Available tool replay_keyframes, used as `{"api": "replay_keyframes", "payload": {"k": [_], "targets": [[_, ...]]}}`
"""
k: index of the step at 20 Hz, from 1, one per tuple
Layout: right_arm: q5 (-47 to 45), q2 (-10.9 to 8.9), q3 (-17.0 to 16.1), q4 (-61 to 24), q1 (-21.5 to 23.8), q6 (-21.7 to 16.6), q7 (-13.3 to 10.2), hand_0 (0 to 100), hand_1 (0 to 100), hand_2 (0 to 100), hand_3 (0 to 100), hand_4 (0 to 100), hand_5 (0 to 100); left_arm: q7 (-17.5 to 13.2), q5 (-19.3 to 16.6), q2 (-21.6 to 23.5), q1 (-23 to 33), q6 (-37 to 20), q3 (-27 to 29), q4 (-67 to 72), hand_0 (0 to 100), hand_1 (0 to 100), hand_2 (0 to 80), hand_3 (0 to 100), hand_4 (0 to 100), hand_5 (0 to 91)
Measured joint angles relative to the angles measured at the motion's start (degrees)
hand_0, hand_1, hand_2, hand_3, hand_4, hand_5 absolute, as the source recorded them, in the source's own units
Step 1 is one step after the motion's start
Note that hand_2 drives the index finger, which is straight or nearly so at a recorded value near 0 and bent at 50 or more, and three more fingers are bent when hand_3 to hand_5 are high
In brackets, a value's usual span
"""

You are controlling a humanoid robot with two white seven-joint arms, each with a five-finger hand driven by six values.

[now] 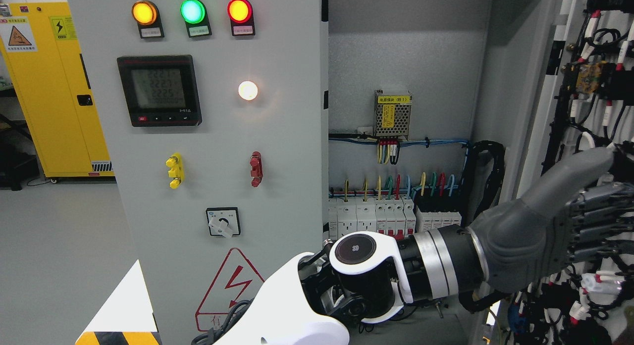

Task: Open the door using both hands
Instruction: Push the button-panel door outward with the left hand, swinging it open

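The right-hand cabinet door [540,112] stands swung wide open at the picture's right, its inner face turned toward the camera and crowded with black, white and red wiring [594,87]. Against this inner face, low on the door, lies the left hand [564,221], whose white and black arm [376,271] comes in from the bottom edge left of the middle and reaches across to the right. The grey thumb points up and to the right, while the fingers [597,211] lie straight and side by side, flat toward the wired panel, clasping nothing that can be seen; whether they touch the door cannot be told.

Behind the arm the cabinet interior [406,63] lies exposed: a small perforated power supply [393,115] with a yellow label, coloured wires beneath it, and a row of white circuit breakers [371,216] just above the forearm.

To the left the closed grey door [208,137] carries orange, green and red indicator lamps [192,12], a digital meter [159,90], a lit white lamp [247,90], a yellow handle [174,171], a red handle [255,169], a rotary switch [223,222] and a red lightning warning triangle [233,285]. A yellow cabinet [59,87] stands in the background at far left.
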Motion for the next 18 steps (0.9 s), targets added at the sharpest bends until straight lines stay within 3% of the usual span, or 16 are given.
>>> {"api": "replay_keyframes", "payload": {"k": [5,18], "targets": [[0.0,-0.02,0.0,0.0,0.0,0.0,0.0,24,0,0,0,0,0,2.0,0.0,-1.4,-1.3,-0.8,-1.2,1.3,0,0,0.0,0,0,0.0],[0.0,-0.04,0.0,0.0,0.0,0.0,0.0,24,0,0,0,0,0,2.5,3.3,-3.2,-6.2,-4.1,-5.9,6.0,0,0,0.0,0,0,0.0]]}}
